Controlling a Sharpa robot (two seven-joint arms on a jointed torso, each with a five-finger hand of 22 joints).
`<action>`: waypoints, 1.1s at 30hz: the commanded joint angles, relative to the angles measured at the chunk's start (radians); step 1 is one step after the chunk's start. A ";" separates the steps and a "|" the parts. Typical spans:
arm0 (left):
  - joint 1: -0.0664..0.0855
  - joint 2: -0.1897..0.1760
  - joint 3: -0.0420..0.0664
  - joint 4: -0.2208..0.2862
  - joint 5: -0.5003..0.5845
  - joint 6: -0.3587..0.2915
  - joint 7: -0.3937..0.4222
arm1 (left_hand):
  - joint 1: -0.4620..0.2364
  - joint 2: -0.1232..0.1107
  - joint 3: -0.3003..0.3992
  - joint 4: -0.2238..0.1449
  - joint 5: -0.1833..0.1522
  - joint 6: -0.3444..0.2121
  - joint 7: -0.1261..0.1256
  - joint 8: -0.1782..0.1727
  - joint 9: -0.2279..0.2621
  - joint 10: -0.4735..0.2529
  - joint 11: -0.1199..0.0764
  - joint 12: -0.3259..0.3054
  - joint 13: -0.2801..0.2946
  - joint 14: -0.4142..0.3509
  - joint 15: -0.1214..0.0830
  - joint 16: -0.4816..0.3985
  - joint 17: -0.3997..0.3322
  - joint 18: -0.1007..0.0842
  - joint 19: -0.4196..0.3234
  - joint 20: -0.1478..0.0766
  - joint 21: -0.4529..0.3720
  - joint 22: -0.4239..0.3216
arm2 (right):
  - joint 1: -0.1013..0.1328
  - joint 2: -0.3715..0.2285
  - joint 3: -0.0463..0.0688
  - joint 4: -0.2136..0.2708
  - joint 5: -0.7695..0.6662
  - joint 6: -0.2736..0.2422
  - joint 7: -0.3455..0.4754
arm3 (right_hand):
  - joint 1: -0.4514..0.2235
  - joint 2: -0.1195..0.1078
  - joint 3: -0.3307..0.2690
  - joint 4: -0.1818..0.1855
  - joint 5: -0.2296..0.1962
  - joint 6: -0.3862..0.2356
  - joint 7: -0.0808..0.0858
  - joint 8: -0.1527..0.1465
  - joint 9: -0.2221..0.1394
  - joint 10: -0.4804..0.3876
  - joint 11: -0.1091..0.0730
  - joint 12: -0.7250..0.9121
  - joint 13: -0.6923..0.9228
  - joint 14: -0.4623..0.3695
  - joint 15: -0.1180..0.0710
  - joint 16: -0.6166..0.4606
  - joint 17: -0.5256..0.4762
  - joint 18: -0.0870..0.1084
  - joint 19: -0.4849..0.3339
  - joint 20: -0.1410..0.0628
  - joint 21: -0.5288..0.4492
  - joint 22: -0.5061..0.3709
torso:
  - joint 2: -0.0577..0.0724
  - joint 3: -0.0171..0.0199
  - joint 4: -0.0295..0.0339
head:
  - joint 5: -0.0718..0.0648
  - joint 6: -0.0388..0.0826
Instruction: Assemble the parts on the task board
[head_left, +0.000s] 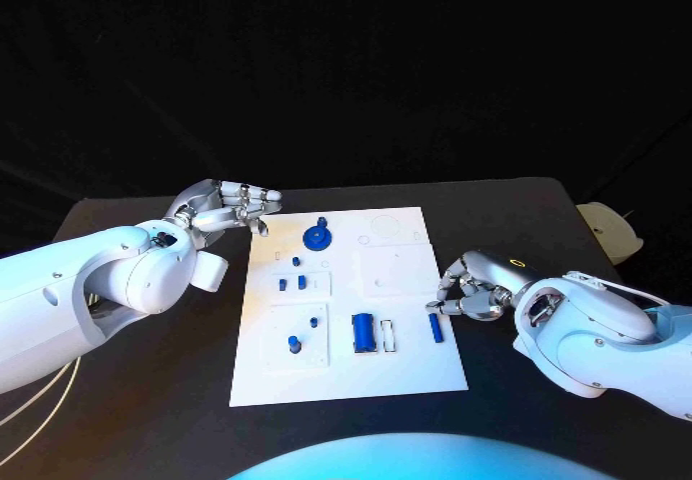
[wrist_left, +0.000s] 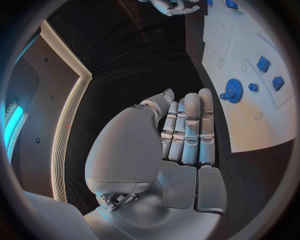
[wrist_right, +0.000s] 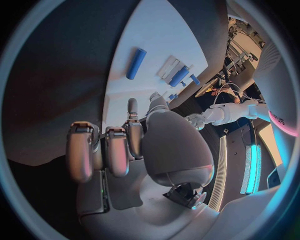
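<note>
The white task board (head_left: 411, 365) lies mid-table. On it are a blue gear (head_left: 317, 237), small blue blocks (head_left: 293, 283), two blue pegs (head_left: 294, 344), a thick blue block (head_left: 364, 333) beside an empty white slot (head_left: 387, 335), and a slim blue bar (head_left: 436, 327). My left hand (head_left: 228, 208) hovers off the board's far left corner; its fingers (wrist_left: 190, 130) lie straight, side by side, holding nothing, with the gear (wrist_left: 234, 90) just ahead. My right hand (head_left: 473, 285) sits at the board's right edge, fingers (wrist_right: 106, 150) curled in with nothing visible in them, a short way from the bar (wrist_right: 136, 63).
A beige object (head_left: 613, 232) sits at the table's far right edge. Black table surface surrounds the board on all sides. My left forearm (head_left: 130, 270) lies along the board's left side.
</note>
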 joint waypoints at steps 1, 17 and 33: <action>0.000 0.001 0.001 0.005 -0.006 0.015 0.009 | 0.003 0.006 -0.005 0.001 0.000 -0.009 -0.001 0.004 0.001 -0.008 -0.001 0.003 0.001 -0.008 0.002 0.006 -0.001 0.013 -0.004 0.003 -0.007 -0.002 | -0.015 -0.006 -0.002 -0.001 -0.059 0.056 -0.011 | 0.010 -0.002 -0.008 0.000 -0.003 0.000 0.002 -0.006 -0.001 -0.002 0.005 -0.004 -0.048 0.078 0.008 -0.002 0.138 -0.007 0.043 0.006 0.003 0.223 | -0.001 -0.0008 -0.0018 | -0.017 0.000; 0.000 -0.003 0.001 0.006 -0.008 0.016 0.006 | 0.003 0.006 -0.005 0.001 0.000 -0.009 0.000 0.004 0.001 -0.009 -0.001 0.004 0.001 -0.008 0.002 0.006 -0.002 0.013 -0.004 0.003 -0.007 -0.002 | -0.065 0.016 -0.004 -0.015 -0.137 0.076 -0.032 | 0.006 -0.005 -0.018 0.008 -0.007 0.019 -0.002 -0.004 0.001 -0.001 0.003 -0.003 -0.048 0.078 0.007 -0.002 0.139 -0.007 0.044 0.007 0.005 0.224 | 0.000 0.0006 -0.0017 | -0.022 -0.003; -0.001 -0.005 0.001 0.008 -0.008 0.017 0.005 | 0.003 0.006 -0.005 0.001 0.000 -0.009 0.000 0.004 0.001 -0.009 -0.001 0.004 0.001 -0.008 0.002 0.006 -0.002 0.013 -0.004 0.003 -0.007 -0.002 | -0.079 0.048 -0.004 -0.039 -0.182 0.101 -0.038 | 0.045 0.013 -0.006 -0.002 0.007 0.035 -0.013 -0.004 0.006 0.003 -0.007 0.000 -0.045 0.079 0.000 -0.001 0.142 -0.008 0.045 0.003 0.008 0.225 | -0.001 -0.0007 -0.0020 | -0.018 -0.007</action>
